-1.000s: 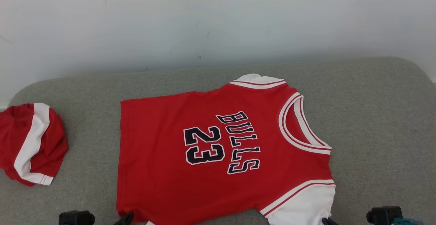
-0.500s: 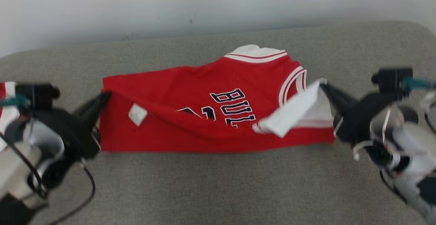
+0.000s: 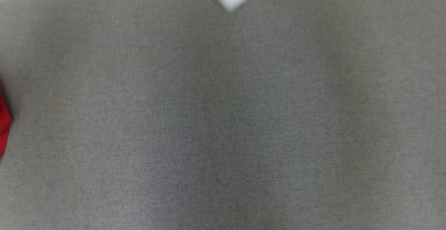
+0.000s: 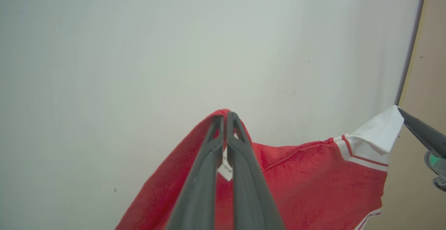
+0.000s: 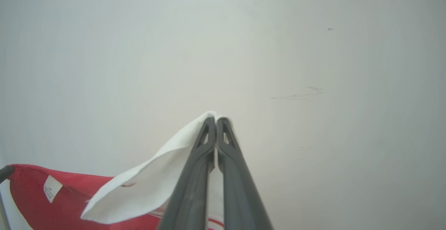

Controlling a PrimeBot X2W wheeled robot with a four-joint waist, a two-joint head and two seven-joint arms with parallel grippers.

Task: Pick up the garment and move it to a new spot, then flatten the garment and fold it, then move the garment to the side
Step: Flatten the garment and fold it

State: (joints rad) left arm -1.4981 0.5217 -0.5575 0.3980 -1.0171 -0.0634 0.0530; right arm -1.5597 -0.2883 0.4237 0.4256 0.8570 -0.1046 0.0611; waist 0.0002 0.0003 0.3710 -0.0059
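Couch [image 3: 223, 118]: grey, below the shirt.
Shirt [image 4: 313, 174]: hangs stretched between both tools, long axis left to right.
Left tool [image 4: 225, 115]: pinched tight on the red hem corner [image 4: 193, 153].
Right tool [image 5: 215, 120]: pinched tight on the white sleeve [image 5: 139, 188].

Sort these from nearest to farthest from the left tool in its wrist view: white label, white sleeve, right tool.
From the left tool, clamped on the red jersey:
1. white label, right between its fingers.
2. white sleeve, off to the right.
3. right tool, far right edge, pinching that sleeve.
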